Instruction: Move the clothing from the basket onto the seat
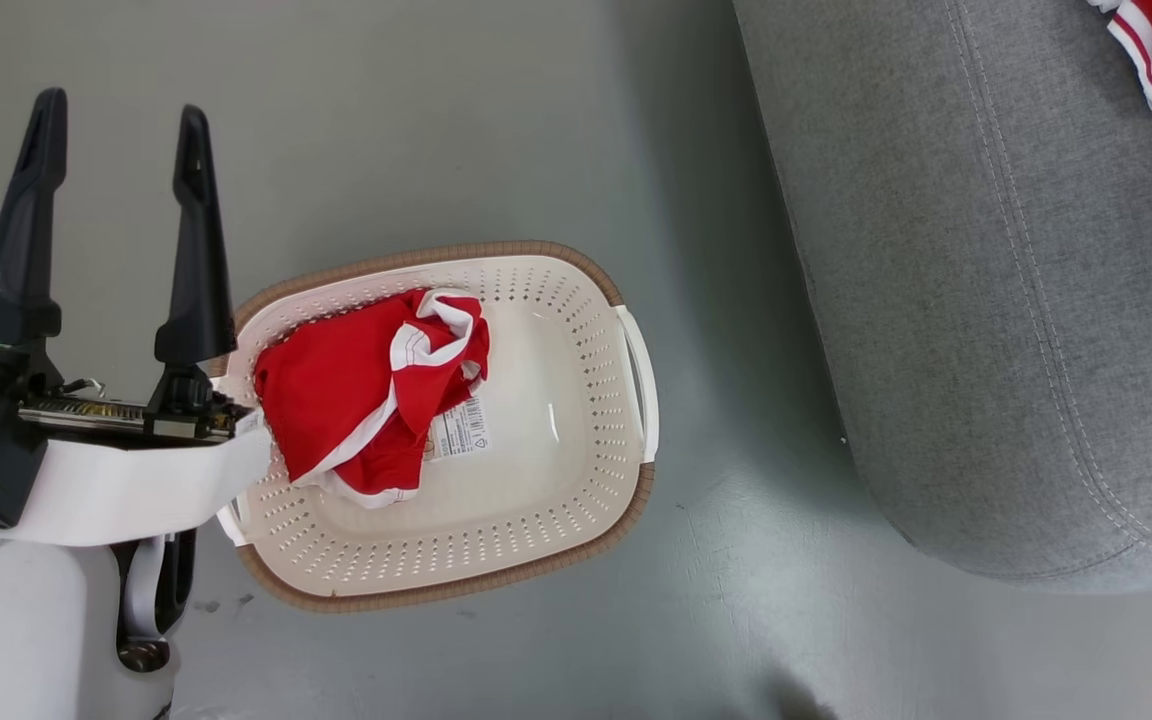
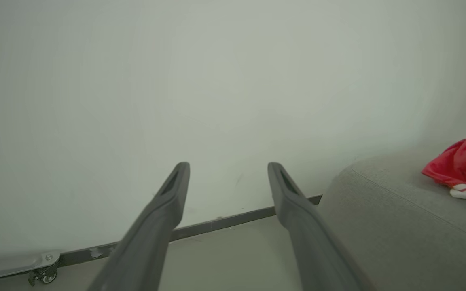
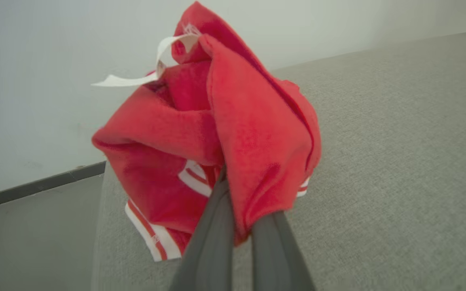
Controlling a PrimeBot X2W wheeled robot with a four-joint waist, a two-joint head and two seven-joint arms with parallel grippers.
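1. Shorts, red with a white side stripe, lie crumpled against the left wall of the laundry basket. They partly cover the barcode sticker. This half of the clothing is not yet moved.
2. Placement of the laundry basket: it stands on the grey floor, near the sofa seat but apart from it, so a carry need span only a short gap.
3. Empty left gripper: its fingers are spread wide and poised beside the basket's left end. It is judged ready to take the shorts.
4. Red top with white-striped cuffs: it is bunched at the seat's far end, well apart from the basket.
5. Closed right gripper: its fingers pinch a fold of the top, whose cuffs appear to rest on the cushion. Release is judged to be the step in hand.
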